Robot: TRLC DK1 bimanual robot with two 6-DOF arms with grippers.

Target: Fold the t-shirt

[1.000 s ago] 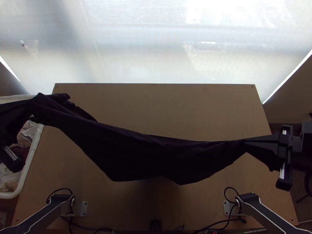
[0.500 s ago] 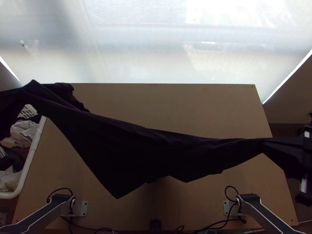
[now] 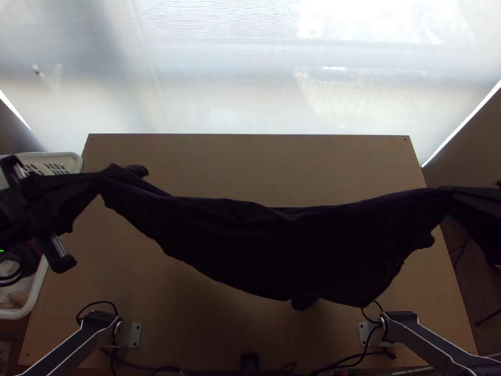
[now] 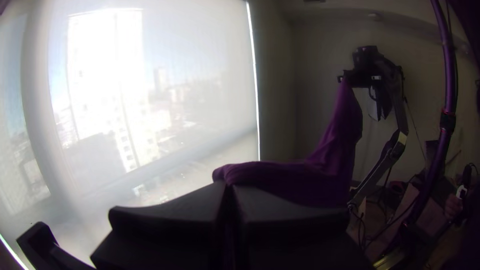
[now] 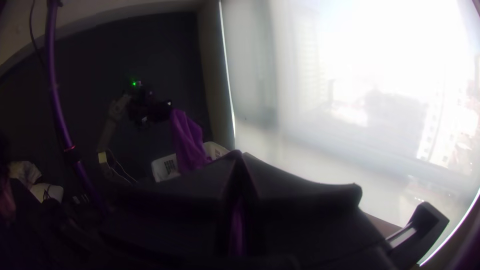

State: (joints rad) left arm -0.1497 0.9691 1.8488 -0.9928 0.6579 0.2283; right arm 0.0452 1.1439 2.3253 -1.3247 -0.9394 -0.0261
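Silver-grey links with black joints mark the left arm (image 3: 69,351) and right arm (image 3: 432,348) at the near edge of the tabletop (image 3: 250,163), each base beside a small pale metal plate, with thin black cables looping around them. The tabletop itself is light brown wood, smooth and flat, with small round holes at its corners.

Above it the t-shirt (image 3: 269,250) stretches from side to side, nearly black from overhead and a rich purple in the wrist views. The soft, matte fabric is bunched at both ends and sags through the middle in long shallow folds, its lower edge uneven. Wide black fingers of the left claw (image 3: 97,182) are pressed together, clamped on one end of the shirt; the right claw (image 3: 448,194) is also closed on fabric, gripping the other end beyond the tabletop's side edge.

Along the tabletop's left side stands a white plastic basket (image 3: 39,285) with a rounded rim and slotted walls. Past the far edge, a large translucent blind (image 3: 219,81) glows with daylight, pale buildings (image 4: 105,65) faintly visible through it. A slim purple-tinted pole (image 5: 57,105) rises in the room, and farther back is a dark wall (image 5: 150,50).
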